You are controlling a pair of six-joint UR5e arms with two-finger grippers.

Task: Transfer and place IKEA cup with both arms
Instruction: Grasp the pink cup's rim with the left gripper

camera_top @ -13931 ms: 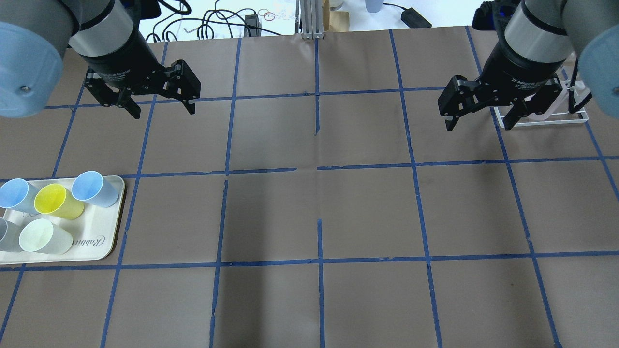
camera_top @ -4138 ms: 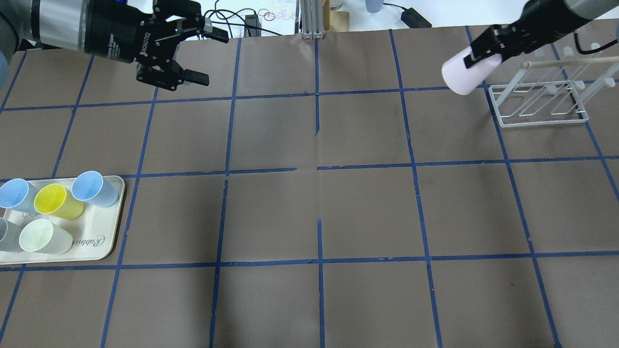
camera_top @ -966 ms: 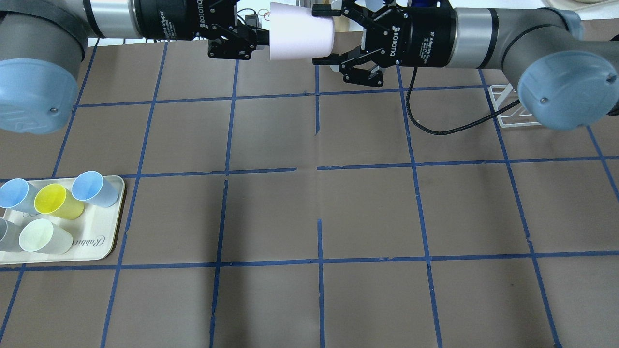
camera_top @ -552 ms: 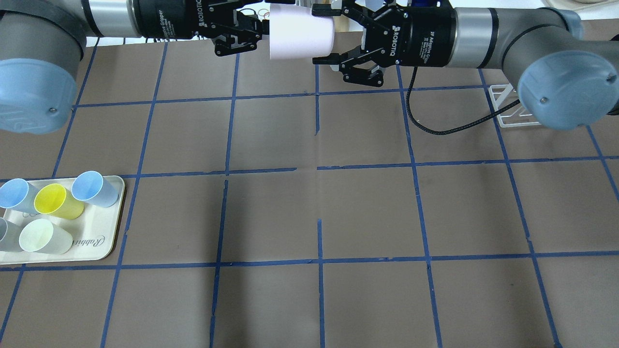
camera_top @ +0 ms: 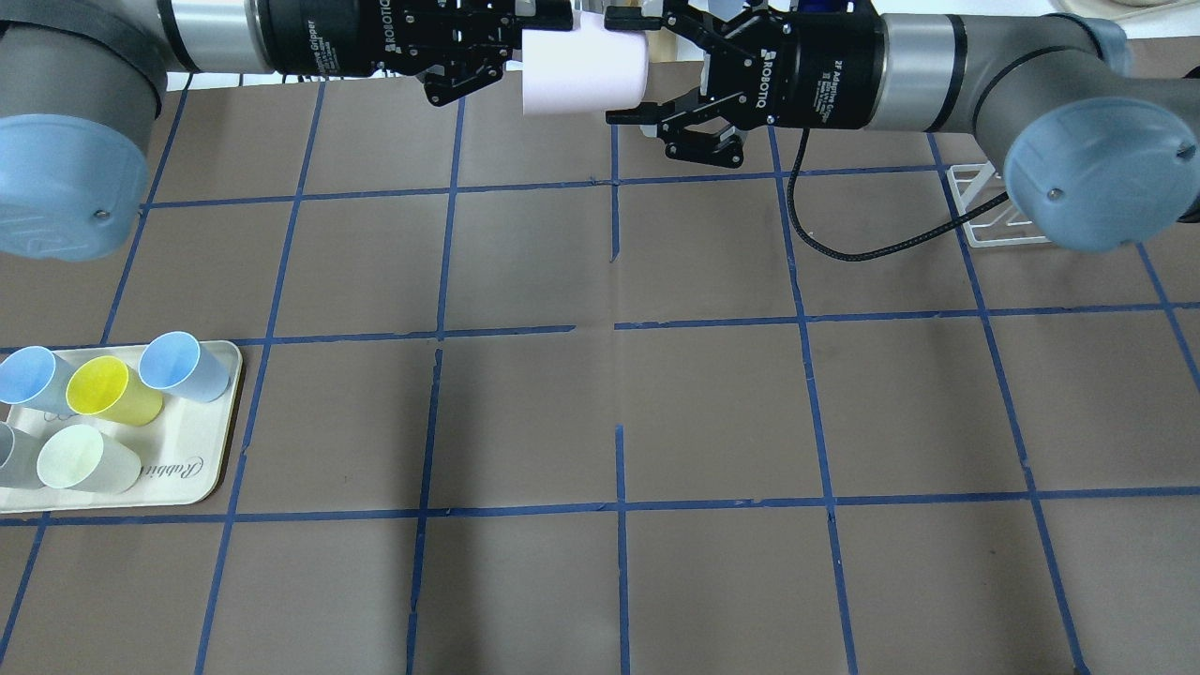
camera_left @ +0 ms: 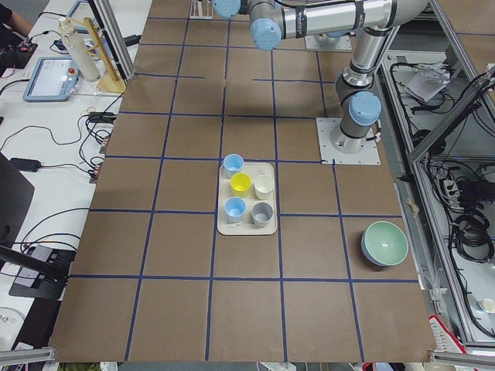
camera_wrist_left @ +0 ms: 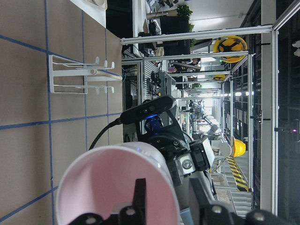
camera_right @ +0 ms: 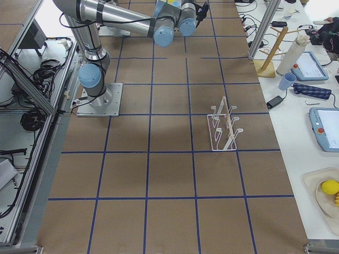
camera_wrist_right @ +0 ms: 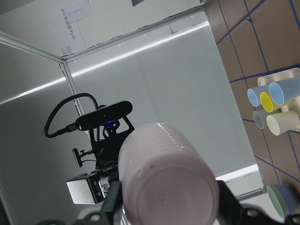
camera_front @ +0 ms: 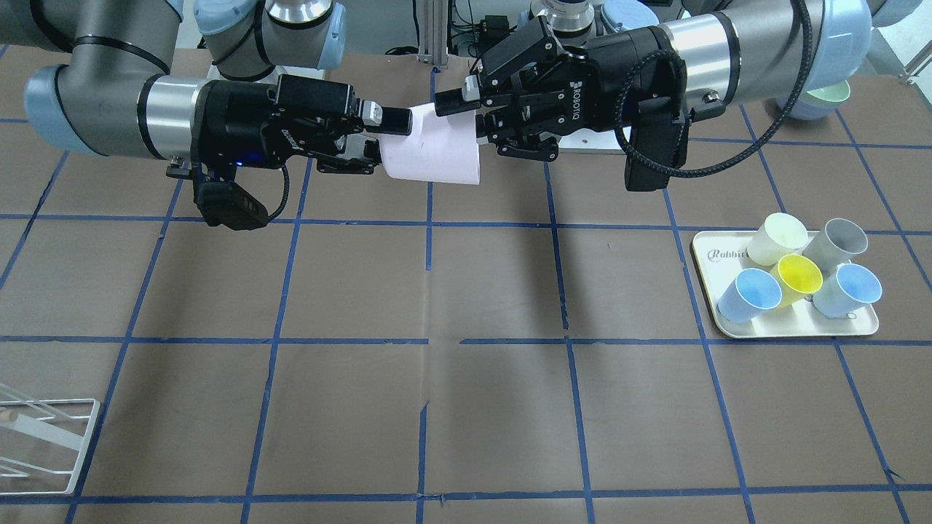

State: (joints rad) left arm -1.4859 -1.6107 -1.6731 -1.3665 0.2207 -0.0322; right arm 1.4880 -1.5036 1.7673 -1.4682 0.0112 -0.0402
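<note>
Jaws of the right gripper (camera_top: 611, 67) are clenched on the IKEA cup (camera_top: 579, 70) at its narrow closed end, one finger on each outer side of the cup. Right wrist view: cup base fills the lower centre of the frame, a finger on either side of it.

Jaws of the left gripper (camera_wrist_left: 168, 200) are parted, not clamped. Left wrist view, bottom of frame: one finger (camera_wrist_left: 140, 190) sits in front of the open mouth and the other sits outside the wall, so they straddle the rim. Cannot tell if either finger touches it.

Cup is off the table (camera_top: 712, 412), lying sideways in the air at top centre of the overhead frame, between the two grippers. Mouth faces the left arm, base faces the right arm. Front-facing view: cup at upper centre, left arm coming in from upper right, right arm from upper left, both about level and pointed at each other.

Tray (camera_top: 204, 473) is at the lower left edge of the overhead frame, well apart from the pink cup. On it, upright and packed close: yellow cup (camera_top: 108, 389), two light blue cups (camera_top: 178, 364) (camera_top: 33, 375), cream cup (camera_top: 84, 459), grey cup (camera_top: 9, 455).

Wire rack (camera_right: 223, 129) stands on the table, centre right of the right side view; in the overhead frame it is mostly hidden behind the right arm's elbow. Green bowl (camera_left: 384, 243) sits on the table at lower right of the left side view, near the tray, not touching it.
</note>
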